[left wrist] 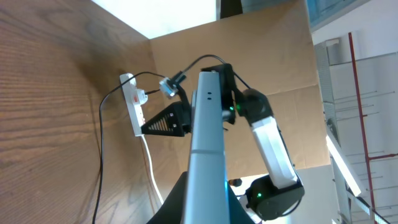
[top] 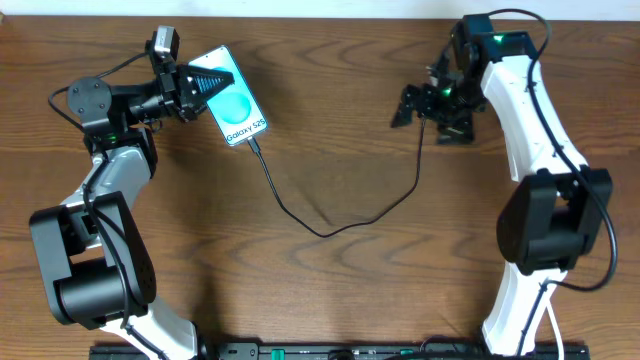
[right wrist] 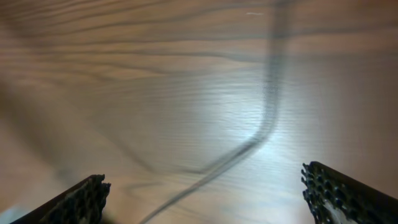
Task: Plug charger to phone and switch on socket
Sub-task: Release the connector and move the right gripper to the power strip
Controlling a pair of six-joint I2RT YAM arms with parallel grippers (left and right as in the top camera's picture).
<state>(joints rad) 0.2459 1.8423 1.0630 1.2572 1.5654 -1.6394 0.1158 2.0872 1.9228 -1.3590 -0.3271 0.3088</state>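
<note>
The phone (top: 238, 103) is held tilted in the air at the back left, its cyan screen up. My left gripper (top: 203, 84) is shut on its upper end. In the left wrist view the phone (left wrist: 207, 124) shows edge-on between my fingers. The black charger cable (top: 320, 233) runs from the phone's lower end, loops forward and rises to the back right. Its tip sits at the phone's bottom edge. My right gripper (top: 432, 112) is open above the cable (right wrist: 264, 124). The socket (left wrist: 133, 102), white with red markings, lies beside the right gripper (left wrist: 165, 121). In the overhead view it is hidden by the right arm.
A white cord (left wrist: 149, 167) leads from the socket toward the table's edge. Brown cardboard walls (left wrist: 280, 68) stand behind the table. The right arm (top: 535, 140) spans the right side.
</note>
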